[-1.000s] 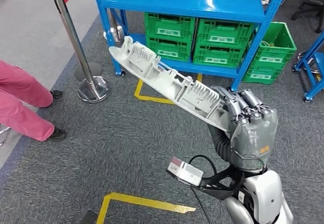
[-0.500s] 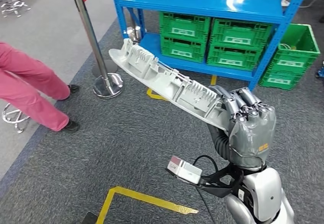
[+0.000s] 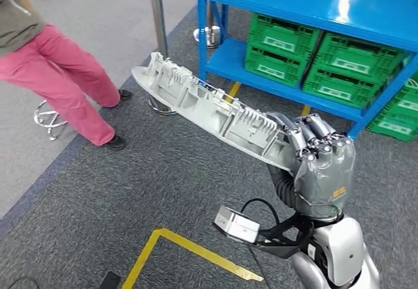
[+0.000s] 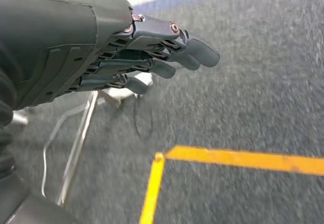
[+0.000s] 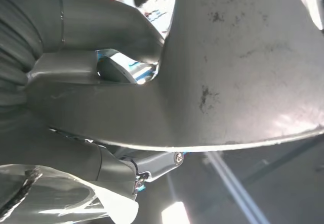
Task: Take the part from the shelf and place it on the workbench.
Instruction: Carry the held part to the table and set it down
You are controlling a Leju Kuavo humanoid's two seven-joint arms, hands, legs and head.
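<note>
While my right hand (image 3: 322,171) grips one end of the long grey plastic part (image 3: 211,109), the rest of it juts out ahead of me and to my left, held up in the air over the dark carpet (image 3: 147,184) — ribbed side facing up, its far end tilted a little higher than the end I hold. From my right wrist, the smooth underside of the part (image 5: 237,67) lies right against my thumb (image 5: 107,27), with my fingers wrapped around its edge. My left hand (image 4: 114,57) hangs over the carpet with its fingers stretched out nearly straight and nothing in them. A blue shelf (image 3: 315,5) stands ahead and to the right, with green crates (image 3: 320,57) lined along its lower level, well beyond the part's tip. A metal post (image 3: 157,15) rises just left of the shelf. A person in pink trousers (image 3: 69,80) stands at the left, one dark shoe (image 3: 115,142) on the edge of the carpet — apart from the part. Yellow tape (image 3: 187,253) marks a corner on the floor below my arm.
</note>
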